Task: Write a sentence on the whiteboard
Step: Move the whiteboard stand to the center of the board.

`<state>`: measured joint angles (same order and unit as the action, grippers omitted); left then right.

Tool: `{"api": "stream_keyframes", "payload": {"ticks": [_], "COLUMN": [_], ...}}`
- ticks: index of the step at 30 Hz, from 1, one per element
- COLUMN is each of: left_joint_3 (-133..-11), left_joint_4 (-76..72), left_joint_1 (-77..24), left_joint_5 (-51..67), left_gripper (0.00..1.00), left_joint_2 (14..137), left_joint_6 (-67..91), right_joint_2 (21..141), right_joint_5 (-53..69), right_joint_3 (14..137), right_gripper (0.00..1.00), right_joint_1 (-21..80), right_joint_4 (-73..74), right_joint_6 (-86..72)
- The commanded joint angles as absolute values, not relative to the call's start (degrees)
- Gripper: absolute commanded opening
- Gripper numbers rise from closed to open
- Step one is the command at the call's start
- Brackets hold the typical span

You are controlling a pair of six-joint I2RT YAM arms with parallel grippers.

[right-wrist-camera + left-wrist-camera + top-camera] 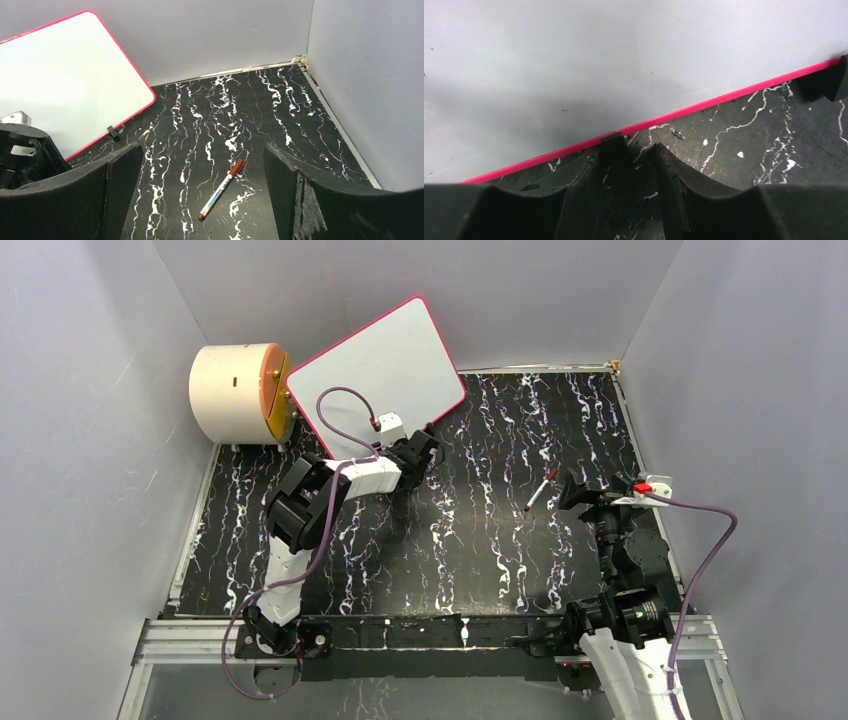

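Note:
The whiteboard [385,355] leans tilted at the back left, white with a pink-red rim. Its face [574,60] is blank and no sentence shows on it. My left gripper [428,448] sits low at the board's lower edge. In the left wrist view its jaws [636,146] stand a narrow gap apart with a black clip foot of the board between them, and one fingertip [613,142] reaches the pink rim. A brown-capped marker [540,489] lies on the table. My right gripper [572,490] hovers to the right of the marker [220,190], wide open [201,150] and empty.
A cream cylinder with an orange face [235,392] stands left of the board. Small black clip feet [112,131] hold the board's lower rim. Grey walls close in the black marbled table [480,540] on three sides.

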<state>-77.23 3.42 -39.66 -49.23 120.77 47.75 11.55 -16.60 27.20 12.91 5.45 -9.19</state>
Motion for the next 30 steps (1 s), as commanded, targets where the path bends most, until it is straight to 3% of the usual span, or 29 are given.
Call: {"api": "stream_keyframes", "payload": {"ticks": [1, 8, 14, 30], "left_joint_3": [-75.71, -71.87, -67.35, -47.79], "left_joint_4": [2.66, 2.02, 0.98, 0.26], "left_joint_1": [-38.23, -38.12, -38.10, -41.06], "left_joint_5": [-51.56, -49.96, -47.79, -37.86], "left_gripper": [0.38, 0.22, 0.01, 0.00], "left_joint_2": [119.60, 117.42, 114.46, 98.18], "left_joint_6": [47.47, 45.89, 42.81, 43.16], "right_joint_2": [10.63, 10.72, 10.72, 9.27], "right_joint_5": [-17.67, -17.58, -17.06, -16.47], "right_joint_3": [26.89, 26.89, 26.94, 27.16], "right_gripper": [0.99, 0.99, 0.99, 0.99], "right_joint_1": [13.33, 13.28, 13.36, 13.42], "right_joint_4": [1.85, 2.02, 2.14, 3.05], "right_joint_6": [-8.29, -8.25, -8.26, -8.47]}}
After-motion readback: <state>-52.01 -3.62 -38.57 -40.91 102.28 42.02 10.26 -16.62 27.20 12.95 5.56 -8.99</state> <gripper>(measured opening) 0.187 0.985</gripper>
